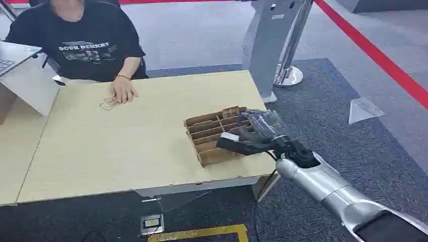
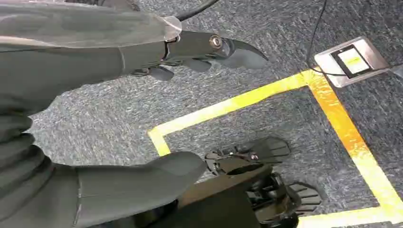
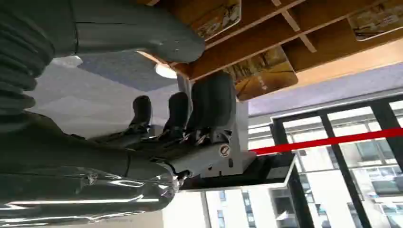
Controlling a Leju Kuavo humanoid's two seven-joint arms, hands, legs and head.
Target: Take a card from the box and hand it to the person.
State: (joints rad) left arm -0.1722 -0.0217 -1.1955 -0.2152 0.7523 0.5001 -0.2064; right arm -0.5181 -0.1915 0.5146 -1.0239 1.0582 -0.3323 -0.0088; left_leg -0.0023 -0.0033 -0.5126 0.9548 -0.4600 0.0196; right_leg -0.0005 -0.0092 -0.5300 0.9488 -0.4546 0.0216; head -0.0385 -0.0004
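The robot's right hand (image 1: 252, 133), dark-fingered on a silver arm, reaches over the right end of the brown slotted cardboard box (image 1: 212, 132) near the right front of the pale wooden table (image 1: 126, 146), while the left hand (image 2: 142, 114) hangs over grey carpet, fingers apart and holding nothing — so the right is plainly the nearer. The box's slots run along its length, angled across the table, and brownish printed cards (image 3: 263, 71) stand upright in them, just beyond the fingertips. From the head view the fingers look loosely curled above the slots; the right wrist view shows thumb and fingers (image 3: 209, 102) parted with no card between them yet. The person in a black T-shirt (image 1: 83, 45) sits across the table, well apart from the box, one hand (image 1: 122, 91) resting on the tabletop.
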